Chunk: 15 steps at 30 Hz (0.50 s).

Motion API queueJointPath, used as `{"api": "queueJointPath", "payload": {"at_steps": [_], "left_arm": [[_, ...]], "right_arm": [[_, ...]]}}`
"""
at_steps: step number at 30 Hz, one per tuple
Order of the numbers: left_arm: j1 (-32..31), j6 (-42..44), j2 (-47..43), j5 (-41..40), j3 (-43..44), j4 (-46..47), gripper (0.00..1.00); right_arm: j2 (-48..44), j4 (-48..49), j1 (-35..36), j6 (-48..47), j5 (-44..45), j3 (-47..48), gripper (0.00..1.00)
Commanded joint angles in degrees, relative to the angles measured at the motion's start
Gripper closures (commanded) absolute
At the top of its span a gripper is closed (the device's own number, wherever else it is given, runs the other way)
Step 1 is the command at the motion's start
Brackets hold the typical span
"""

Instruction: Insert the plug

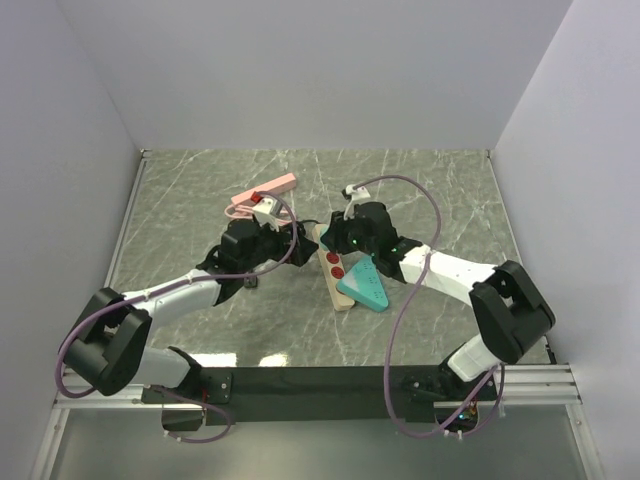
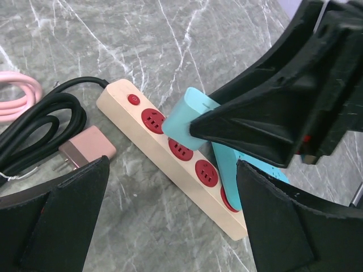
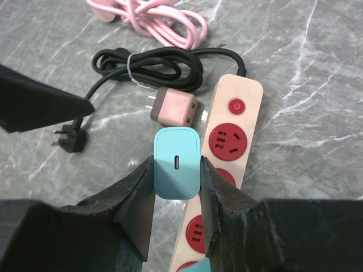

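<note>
Teal charger [image 3: 177, 161] pinched between right fingers [image 3: 138, 190], over power strip [image 3: 229, 139], not yet plugged; left fingers [image 2: 71, 204] spread, empty.

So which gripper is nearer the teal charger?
Right. The right gripper is clamped on the teal charger; the left gripper hangs open beside it, apart, over the power strip.

Table [image 3: 317, 68]: smooth stone-look top, faint sheen. Strip [image 3: 255, 89]: pale wood-look body, glossy red plastic sockets. Teal plug [image 3: 177, 161]: smooth matt plastic. Pink plug [image 3: 177, 109]: matt plastic, metal prongs. Black cable [image 3: 153, 61]: smooth, rubbery. Fingers [image 3: 133, 205]: matt black, grainy plastic.
</note>
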Motion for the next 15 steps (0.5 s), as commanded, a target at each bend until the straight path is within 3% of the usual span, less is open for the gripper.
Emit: {"api": "queueJointPath", "payload": {"at_steps": [1,15], "left_arm": [[0.8,-0.4,-0.3,0.1,1.0,2.5,0.01],[1.6,-1.6,1.2,2.6,0.9,3.9,0.01]], "right_arm": [[1.5,4.6,-0.8,1.3,1.3,3.2,1.0],[-3.6,0.7,-0.8,3.2,5.1,-3.9,1.0]]}}
